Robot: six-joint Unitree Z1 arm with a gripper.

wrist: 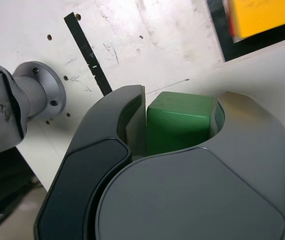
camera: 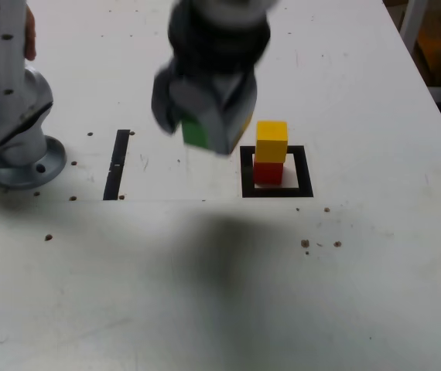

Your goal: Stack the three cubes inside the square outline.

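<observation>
Between the fingers (wrist: pixel 180 125) sits the green cube (wrist: pixel 178 122), clamped tight and lifted off the surface (camera: pixel 205 294), just to the exterior view's left of the outline (camera: pixel 305 179). Inside that outline the yellow cube (camera: pixel 271 141) rests on the red cube (camera: pixel 267 172). Further left lie a black strip (camera: pixel 117 164) and the arm's base (camera: pixel 15 154).

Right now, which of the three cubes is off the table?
The green cube, clamped in the hand above the table. The yellow cube sits on the red cube inside the square outline.
</observation>
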